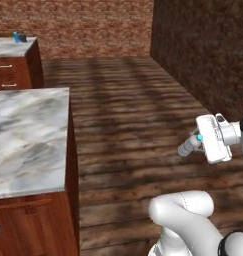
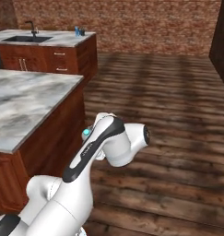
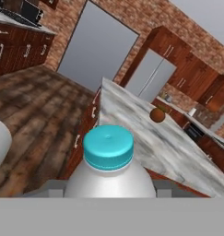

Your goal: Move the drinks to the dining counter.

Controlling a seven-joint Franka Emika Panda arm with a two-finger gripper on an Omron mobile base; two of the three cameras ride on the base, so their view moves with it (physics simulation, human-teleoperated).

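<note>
My gripper (image 1: 195,142) is shut on the light grey plastic water bottle (image 1: 198,137), held in the air over the wooden floor, right of the island. The bottle's teal cap (image 3: 108,146) rises close in the hand view, above its light grey shoulders. From the right base view just the cap (image 2: 87,133) peeks out behind my arm. The dining counter (image 2: 58,39) with its black sink (image 2: 26,39) stands far off at the back left. On its right end stand a small blue drink (image 2: 77,31) and a dark bottle (image 2: 82,32); the same blue drink (image 1: 16,36) is visible on the counter (image 1: 8,48).
A marble-topped island (image 1: 28,135) with a reddish wood base is close on my left. A round terracotta pot (image 3: 157,114) sits on the island (image 3: 145,138). Open wooden floor (image 1: 133,115) runs ahead to brick walls; a dark wall (image 1: 208,50) closes the right side.
</note>
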